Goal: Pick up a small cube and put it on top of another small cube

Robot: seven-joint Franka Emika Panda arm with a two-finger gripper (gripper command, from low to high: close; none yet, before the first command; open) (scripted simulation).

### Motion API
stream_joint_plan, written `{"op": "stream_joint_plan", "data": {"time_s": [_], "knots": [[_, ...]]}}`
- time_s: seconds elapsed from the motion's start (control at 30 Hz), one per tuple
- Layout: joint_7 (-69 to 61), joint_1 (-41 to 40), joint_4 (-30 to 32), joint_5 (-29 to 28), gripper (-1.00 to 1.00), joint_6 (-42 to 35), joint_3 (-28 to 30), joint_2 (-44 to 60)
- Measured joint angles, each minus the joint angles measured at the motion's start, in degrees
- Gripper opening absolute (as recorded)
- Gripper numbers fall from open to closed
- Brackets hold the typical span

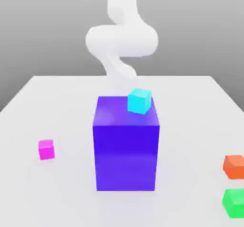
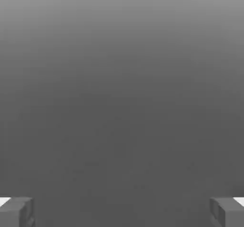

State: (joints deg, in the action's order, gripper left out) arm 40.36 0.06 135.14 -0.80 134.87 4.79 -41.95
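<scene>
The small cube [image 1: 46,150], bright magenta and glossy, sits on the white table toward the exterior view's left, well apart from everything else. The white arm [image 1: 121,40] rises at the back, and its lower part drops behind the big blue-violet block [image 1: 126,147]. In the hand view my gripper [image 2: 122,214] is open, its grey fingertips [image 2: 16,212] far apart with nothing between them and only plain grey ahead.
The tall blue-violet block stands mid-table with a cyan cube [image 1: 139,101] on its top's far right corner. An orange cube [image 1: 234,166] and a green cube [image 1: 233,203] lie at the exterior view's right edge. The white table [image 1: 62,188] spreads around them.
</scene>
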Motion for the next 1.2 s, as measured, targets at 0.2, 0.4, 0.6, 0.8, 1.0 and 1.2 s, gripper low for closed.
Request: {"op": "stream_joint_plan", "data": {"time_s": [0.2, 0.4, 0.6, 0.8, 1.0, 1.2], "knots": [[-15.5, -0.7, 8.9, -1.4, 0.0, 8.5, 12.3, 11.0], [-31.0, -1.9, 17.7, -2.5, 0.0, 16.9, 23.7, 22.0], [-46.2, -4.4, 26.3, -3.4, 0.0, 25.1, 33.2, 32.6], [-58.1, -8.0, 31.4, -1.9, 0.0, 31.5, 37.7, 40.9], [-68.7, -10.0, 29.9, 11.8, 0.0, 34.3, 32.1, 46.0], [-78.7, -18.3, 28.2, 25.3, 0.0, 37.3, 20.6, 51.1]]}}
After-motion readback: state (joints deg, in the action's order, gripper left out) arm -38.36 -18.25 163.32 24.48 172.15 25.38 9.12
